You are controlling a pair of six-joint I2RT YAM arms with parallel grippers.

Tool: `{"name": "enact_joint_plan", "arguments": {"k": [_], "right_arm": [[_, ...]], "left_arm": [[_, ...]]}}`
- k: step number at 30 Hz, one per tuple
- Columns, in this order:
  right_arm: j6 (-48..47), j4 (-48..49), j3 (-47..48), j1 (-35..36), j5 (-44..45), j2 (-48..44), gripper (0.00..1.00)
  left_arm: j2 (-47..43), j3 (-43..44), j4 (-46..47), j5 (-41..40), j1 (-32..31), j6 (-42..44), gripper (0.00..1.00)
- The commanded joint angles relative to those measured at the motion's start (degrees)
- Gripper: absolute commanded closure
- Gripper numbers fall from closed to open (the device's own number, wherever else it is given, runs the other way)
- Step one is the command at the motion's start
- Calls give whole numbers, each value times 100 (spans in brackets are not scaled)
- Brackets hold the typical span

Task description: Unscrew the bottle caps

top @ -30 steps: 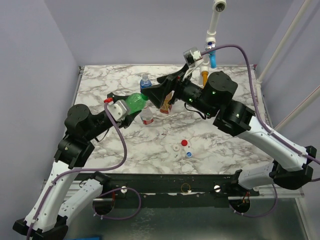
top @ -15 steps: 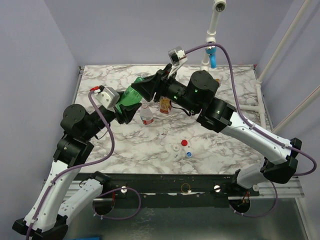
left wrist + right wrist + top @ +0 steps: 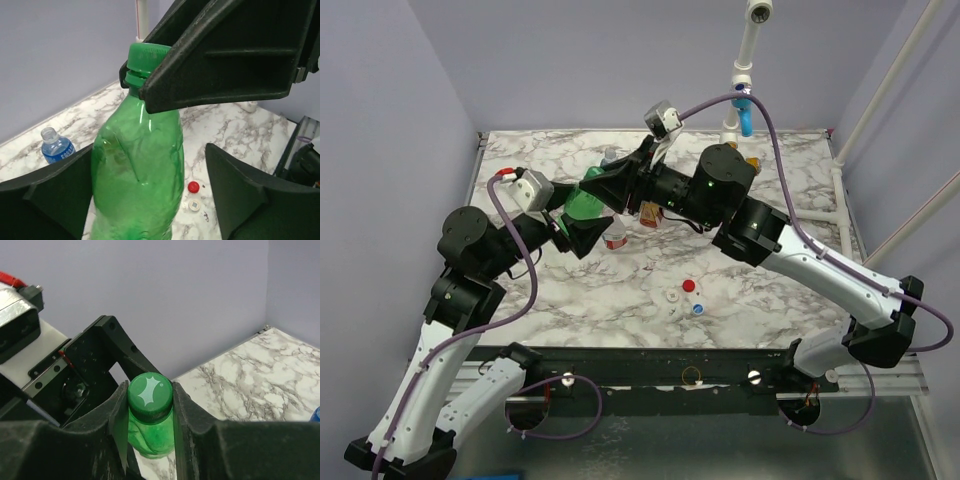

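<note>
1. My right hand (image 3: 149, 399) is pinching the green cap (image 3: 149, 390), one finger pressed against each side of it, in the lower middle of the right wrist view
2. That cap is on the green bottle (image 3: 137, 165), which stands upright in the centre of the left wrist view; the bottom edge of the frame cuts off its base
3. My left hand (image 3: 149, 150) is spread. Its fingers (image 3: 45, 195) flank the bottle's body, and the lower-right one is clearly apart from it. I cannot tell whether the lower-left one touches
4. In the overhead view both hands meet at the bottle, left of centre, above the marble bench (image 3: 800, 180)
5. A blue-label bottle (image 3: 56, 148) stands uncapped near the left edge of the left wrist view
6. A red cap (image 3: 688, 285), a white cap (image 3: 672, 297) and a bluish-white cap (image 3: 698, 309) lie close together on the bench, below centre in the overhead view
</note>
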Motion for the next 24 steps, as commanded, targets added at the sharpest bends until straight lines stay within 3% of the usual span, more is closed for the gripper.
{"name": "enact_joint_plan", "arguments": {"k": [1,6,9,12,14,18,24], "right_arm": [[-438,90,-276,-3,-437,-315,88],[-490,83,-250,0,-792,-332,88],[-457,90,-255,-2,-853,-309,84],[-280,90,-193,-4,-403,-259,41],[-97,87,-116,0,9,-229,31],[135,44,109,3,375,-132,30],[230,-222,340,0,425,38,39]], "left_arm": [[67,261,-443,965,25,-54,24],[202,353,-549,1198,23,-27,58],[262,389,-579,1297,27,-30,61],[312,411,-576,1267,27,-15,63],[344,410,-578,1127,23,60,68],[340,353,-477,726,27,213,81],[324,317,-236,275,23,215,92]]}}
